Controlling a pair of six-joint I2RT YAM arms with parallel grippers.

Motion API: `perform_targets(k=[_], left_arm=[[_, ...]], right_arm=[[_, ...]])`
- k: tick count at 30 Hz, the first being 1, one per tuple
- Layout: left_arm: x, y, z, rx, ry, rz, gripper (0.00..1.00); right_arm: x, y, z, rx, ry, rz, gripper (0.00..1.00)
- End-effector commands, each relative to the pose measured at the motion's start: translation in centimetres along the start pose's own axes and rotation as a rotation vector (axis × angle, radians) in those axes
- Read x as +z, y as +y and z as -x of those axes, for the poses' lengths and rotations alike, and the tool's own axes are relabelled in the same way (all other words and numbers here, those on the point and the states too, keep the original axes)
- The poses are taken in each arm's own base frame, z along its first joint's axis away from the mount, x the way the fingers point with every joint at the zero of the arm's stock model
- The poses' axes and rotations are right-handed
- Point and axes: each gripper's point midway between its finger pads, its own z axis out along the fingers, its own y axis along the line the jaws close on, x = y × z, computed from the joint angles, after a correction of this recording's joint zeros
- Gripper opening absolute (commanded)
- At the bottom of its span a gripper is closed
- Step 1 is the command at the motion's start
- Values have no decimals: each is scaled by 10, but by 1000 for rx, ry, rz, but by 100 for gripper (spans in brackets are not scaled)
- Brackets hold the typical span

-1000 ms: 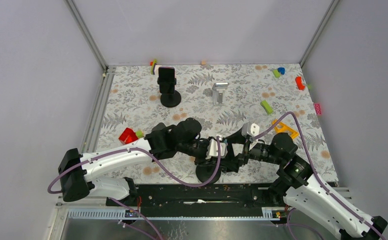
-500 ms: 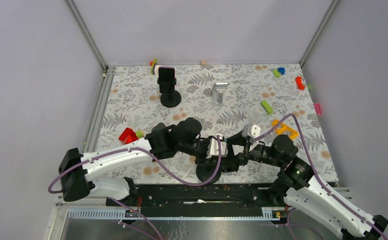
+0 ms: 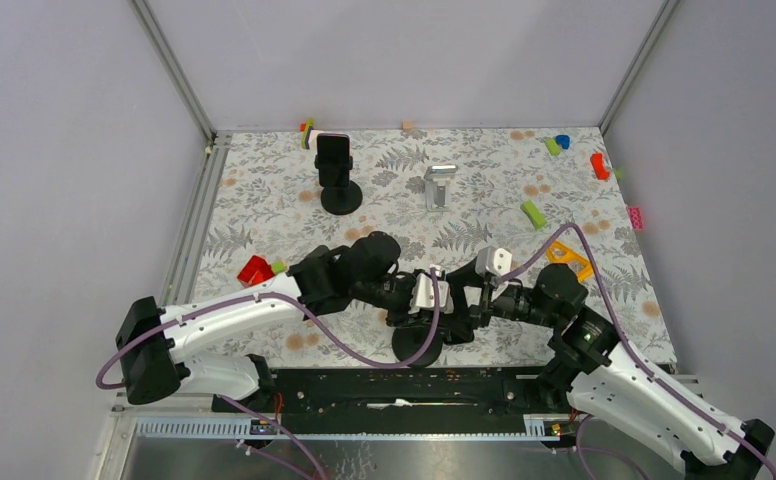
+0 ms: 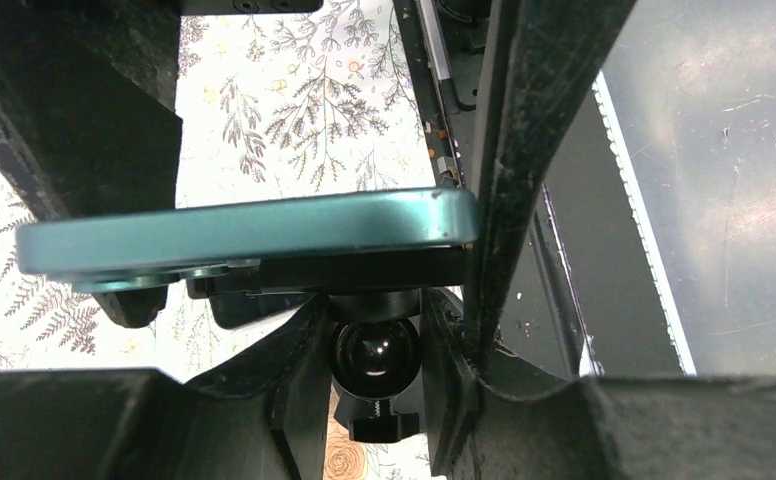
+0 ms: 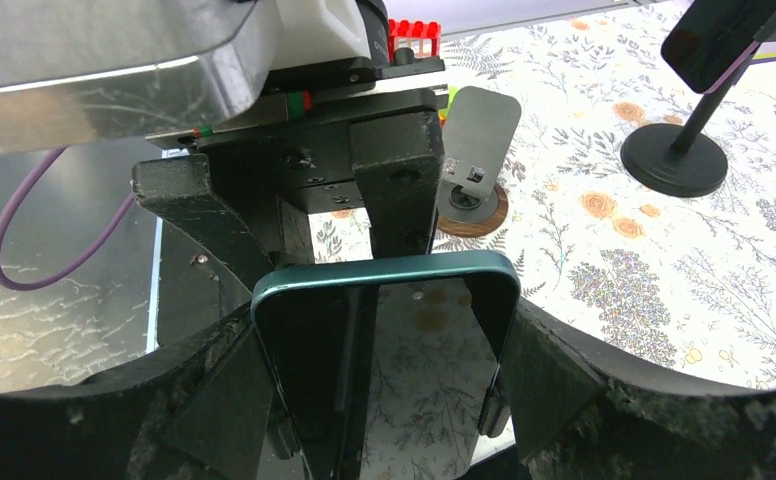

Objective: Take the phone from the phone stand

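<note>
A teal phone (image 5: pixel 389 350) sits in the clamp of a black phone stand whose round base (image 3: pixel 416 347) is near the table's front edge. In the left wrist view the phone (image 4: pixel 244 230) shows edge-on above the stand's ball joint (image 4: pixel 376 355). My left gripper (image 4: pixel 376 375) is shut on that ball joint, one finger on each side. My right gripper (image 5: pixel 389 385) is shut on the phone, its fingers (image 5: pixel 564 385) pressing the two long edges. In the top view both grippers meet over the stand and hide the phone.
A second phone on a black stand (image 3: pixel 335 172) and a silver stand (image 3: pixel 439 185) are at the back. A red brick (image 3: pixel 255 270), a green brick (image 3: pixel 532 213) and an orange piece (image 3: pixel 569 258) lie around. More small bricks (image 3: pixel 599 165) are at the back right.
Both grippers and the stand's head have shifted slightly to the left and away from the front edge. The right gripper has closed on the phone; the left grip has not changed.
</note>
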Motion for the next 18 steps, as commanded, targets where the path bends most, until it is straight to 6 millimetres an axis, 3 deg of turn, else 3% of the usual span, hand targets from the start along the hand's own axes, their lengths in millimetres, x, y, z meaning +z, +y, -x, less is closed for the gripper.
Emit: perform_targets(k=[1,8,18], left_arm=[[3,-52,32,66,-136,-256,0],[2,-72,30,79,-153,-339,0],[9,-90,26,81,-141,-401,0]], right_arm=[[11,-38,-13,-164,70,-100,0],[6,-64,-10,-134,60,-99,0],[13,-87,-20,-153,91,-109,0]])
